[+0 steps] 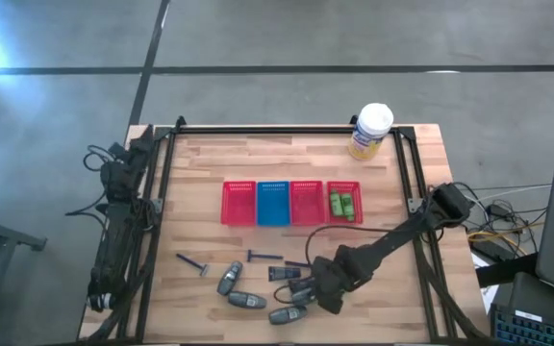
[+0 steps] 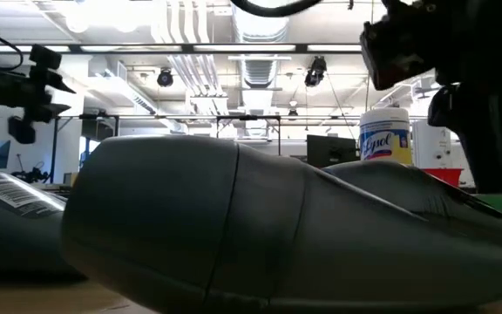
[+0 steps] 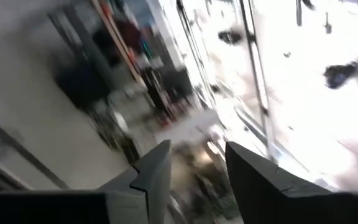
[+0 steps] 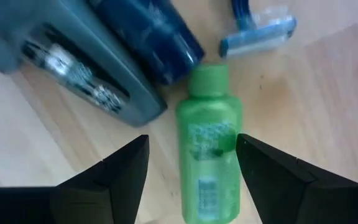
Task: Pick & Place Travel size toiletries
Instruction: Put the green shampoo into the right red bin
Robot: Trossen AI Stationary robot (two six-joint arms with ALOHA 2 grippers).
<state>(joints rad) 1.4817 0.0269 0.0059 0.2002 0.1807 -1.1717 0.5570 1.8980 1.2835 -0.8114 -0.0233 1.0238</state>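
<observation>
The right arm reaches low over the near table, its gripper (image 4: 191,171) spread wide around a green bottle (image 4: 209,143) hidden from above.

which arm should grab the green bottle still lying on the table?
Right. The right gripper hovers directly over the green bottle, jaws open on either side of it. The left arm is folded at the table's left edge, far from the bottles.
</observation>
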